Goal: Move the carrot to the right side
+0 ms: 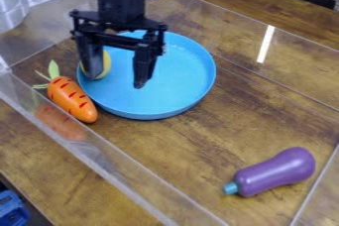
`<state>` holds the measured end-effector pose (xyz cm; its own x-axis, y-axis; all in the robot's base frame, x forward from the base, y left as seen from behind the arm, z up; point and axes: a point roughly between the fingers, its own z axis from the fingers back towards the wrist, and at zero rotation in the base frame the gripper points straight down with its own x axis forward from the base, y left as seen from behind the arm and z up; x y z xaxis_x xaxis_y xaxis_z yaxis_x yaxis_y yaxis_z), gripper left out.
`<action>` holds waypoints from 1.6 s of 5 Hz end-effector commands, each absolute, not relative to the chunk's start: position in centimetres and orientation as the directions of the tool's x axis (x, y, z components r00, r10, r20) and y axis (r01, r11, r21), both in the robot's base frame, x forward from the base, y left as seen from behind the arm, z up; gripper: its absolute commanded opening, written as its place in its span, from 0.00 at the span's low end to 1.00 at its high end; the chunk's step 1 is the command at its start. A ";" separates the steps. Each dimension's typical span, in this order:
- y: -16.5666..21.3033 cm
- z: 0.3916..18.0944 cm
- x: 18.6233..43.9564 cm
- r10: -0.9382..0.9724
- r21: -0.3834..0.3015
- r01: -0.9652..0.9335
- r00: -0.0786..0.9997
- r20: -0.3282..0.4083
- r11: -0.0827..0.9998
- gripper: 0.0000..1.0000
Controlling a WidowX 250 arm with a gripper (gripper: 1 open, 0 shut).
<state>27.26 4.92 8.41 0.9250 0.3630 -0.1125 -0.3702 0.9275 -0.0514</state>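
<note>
A: We are hovering the black gripper (115, 61) wide open and empty above the round blue plate (185, 76), beside the yellow lemon (94, 62).

B: The small orange ridged toy carrot (71, 99) is lying on the wooden table (265, 101), left of the plate. We should be straddling its middle, across its length.

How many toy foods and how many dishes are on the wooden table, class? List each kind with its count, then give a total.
Carrot: 1
Lemon: 1
Eggplant: 1
Blue plate: 1
Total: 4
</note>
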 end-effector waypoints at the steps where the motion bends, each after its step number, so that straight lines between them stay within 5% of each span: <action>1: 6.5 8.6 27.3 0.473 -0.076 -0.478 0.878 -0.072 0.875 1.00; 5: 13.0 4.8 25.5 0.822 -0.222 -0.815 0.563 -0.083 0.536 1.00; 8: 14.0 4.2 25.7 0.833 -0.271 -0.820 0.544 -0.096 0.504 1.00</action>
<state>25.44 13.05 3.32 0.5587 0.8187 -0.1325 -0.8168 0.5155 -0.2590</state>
